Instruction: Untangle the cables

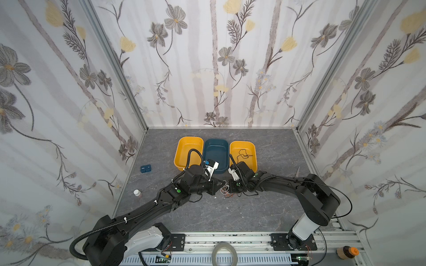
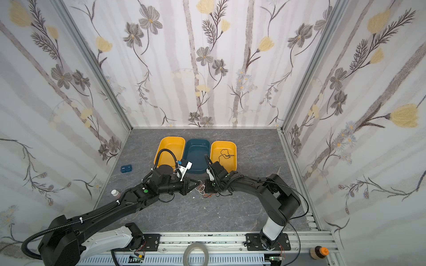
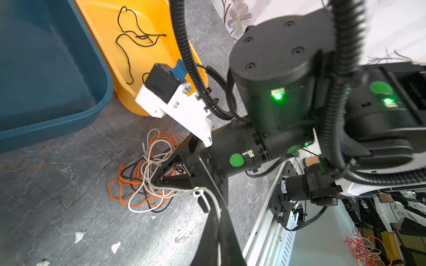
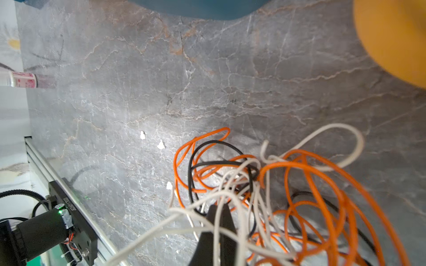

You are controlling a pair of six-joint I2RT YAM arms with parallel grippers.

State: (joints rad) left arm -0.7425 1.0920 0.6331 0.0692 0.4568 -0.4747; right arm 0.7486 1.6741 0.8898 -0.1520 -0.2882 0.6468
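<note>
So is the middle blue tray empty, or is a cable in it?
Empty. The blue tray shows a bare bottom in both top views; a black cable lies in the yellow tray right of it.

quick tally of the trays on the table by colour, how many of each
yellow trays: 2
dark blue tray: 1
total: 3

You see smooth plastic-sheathed cables point(image 3: 144, 177) on a matt, marble-veined table point(image 1: 207, 211); at their twelve o'clock, glossy plastic trays point(image 1: 184, 152).
</note>
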